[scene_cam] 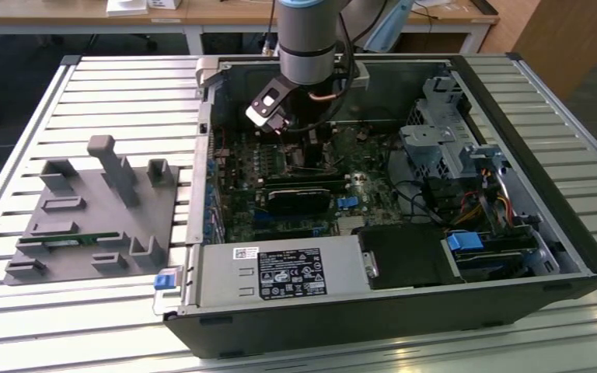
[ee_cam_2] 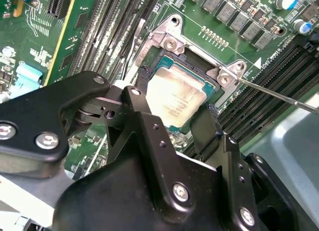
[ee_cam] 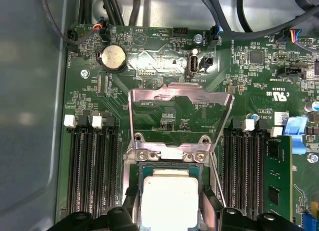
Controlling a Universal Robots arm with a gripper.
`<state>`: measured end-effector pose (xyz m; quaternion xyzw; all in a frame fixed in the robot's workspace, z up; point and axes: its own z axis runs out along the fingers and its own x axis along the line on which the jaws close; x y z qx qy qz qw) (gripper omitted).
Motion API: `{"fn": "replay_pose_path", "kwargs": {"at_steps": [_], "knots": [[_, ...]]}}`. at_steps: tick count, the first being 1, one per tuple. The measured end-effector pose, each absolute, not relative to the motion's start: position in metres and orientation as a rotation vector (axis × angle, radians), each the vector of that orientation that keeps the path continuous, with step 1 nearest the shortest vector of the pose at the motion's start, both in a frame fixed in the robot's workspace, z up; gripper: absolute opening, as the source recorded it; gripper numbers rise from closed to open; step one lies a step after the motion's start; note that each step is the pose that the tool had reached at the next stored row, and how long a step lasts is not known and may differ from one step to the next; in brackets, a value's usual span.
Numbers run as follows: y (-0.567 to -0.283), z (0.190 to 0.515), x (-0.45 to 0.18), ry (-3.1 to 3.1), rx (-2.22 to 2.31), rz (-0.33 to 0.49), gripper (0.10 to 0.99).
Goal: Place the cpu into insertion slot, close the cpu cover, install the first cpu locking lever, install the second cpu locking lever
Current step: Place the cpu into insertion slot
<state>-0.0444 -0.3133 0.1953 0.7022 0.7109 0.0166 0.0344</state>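
Your gripper (ee_cam_2: 175, 105) straddles the cpu (ee_cam_2: 174, 91) in the insertion slot (ee_cam_2: 187, 66); you cannot tell whether it grips. The first wrist view shows the cpu cover (ee_cam: 179, 94) raised beyond it.

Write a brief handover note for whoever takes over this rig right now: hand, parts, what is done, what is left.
Hand: down over the cpu; whether it grips cannot be told.
Cpu: lies in the insertion slot, silver top up.
Cpu cover: open, standing upright at its hinge.
Lever rod: one thin rod sticks out free, unlatched.
Done: cpu at the slot.
Left: cover not yet closed, neither lever locked.
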Motion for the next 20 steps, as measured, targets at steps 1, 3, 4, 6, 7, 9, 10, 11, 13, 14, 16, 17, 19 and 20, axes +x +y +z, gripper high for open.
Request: {"fn": "replay_pose_path", "kwargs": {"at_steps": [1, 3, 4, 6, 7, 9, 10, 11, 13, 14, 16, 17, 19, 20], "knots": [[-0.313, 0.197, -0.044, 2.186, 2.159, 0.051, 0.612], [-0.313, 0.201, -0.044, 2.187, 2.16, 0.048, 0.612], [-0.313, 0.203, -0.044, 2.187, 2.161, 0.047, 0.596], [-0.313, 0.205, -0.044, 2.189, 2.163, 0.044, 0.537], [-0.313, 0.206, -0.044, 2.19, 2.164, 0.042, 0.475], [-0.313, 0.207, -0.044, 2.192, 2.166, 0.038, 0.42], [-0.314, 0.207, -0.043, 2.194, 2.167, 0.035, 0.361], [-0.314, 0.207, -0.042, 2.195, 2.168, 0.032, 0.302], [-0.314, 0.207, -0.041, 2.196, 2.17, 0.029, 0.243], [-0.314, 0.207, -0.041, 2.196, 2.17, 0.029, 0.184], [-0.314, 0.207, -0.041, 2.196, 2.17, 0.029, 0.125], [-0.314, 0.207, -0.04, 2.196, 2.17, 0.029, 0.125], [-0.314, 0.208, -0.04, 2.196, 2.17, 0.029, 0.106], [-0.314, 0.208, -0.04, 2.196, 2.17, 0.029, 0.106]]}}
